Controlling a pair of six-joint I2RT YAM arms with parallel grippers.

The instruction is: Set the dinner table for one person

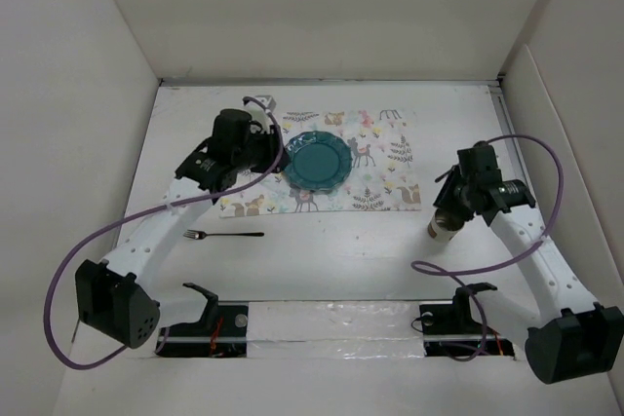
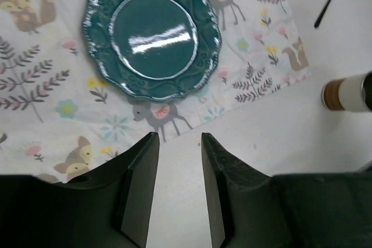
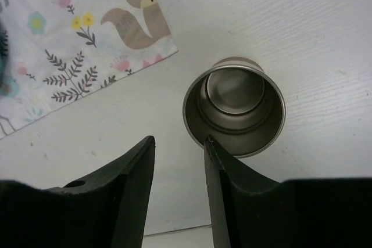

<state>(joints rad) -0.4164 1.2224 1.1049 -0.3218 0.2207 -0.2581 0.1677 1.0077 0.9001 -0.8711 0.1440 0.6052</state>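
Midway through laying a place for one, both my arms work over the dinner table (image 1: 331,260), the plain white top that carries everything. At far left, my left arm (image 1: 146,241) bends up from its base and folds over the left end of the animal-print placemat (image 1: 390,158). My left gripper (image 2: 179,137) points slantwise toward the plate, fingers apart and nothing between them. A dark fork (image 1: 226,235) lies flat on bare table nearer the bases, below the placemat and well apart from that gripper. At centre, a teal plate (image 2: 152,33) sits on the placemat. To the right, a steel cup (image 3: 234,105) stands upright, mouth up, on bare table just off the placemat's near right corner. My right gripper (image 3: 179,140) hangs over it, fingers apart and empty; the cup is just beyond the fingertips and a little to one side, not between them. My right arm (image 1: 541,241) rises from its base and bends inward, the wrist looking down at a slant.

The cup looks to be the step in hand. The gap between my fingers seems narrower than the cup, so I judge the sound way is to shift over its rim, put one finger inside and one outside, and close squarely on the wall. A skewed pinch could tip it.
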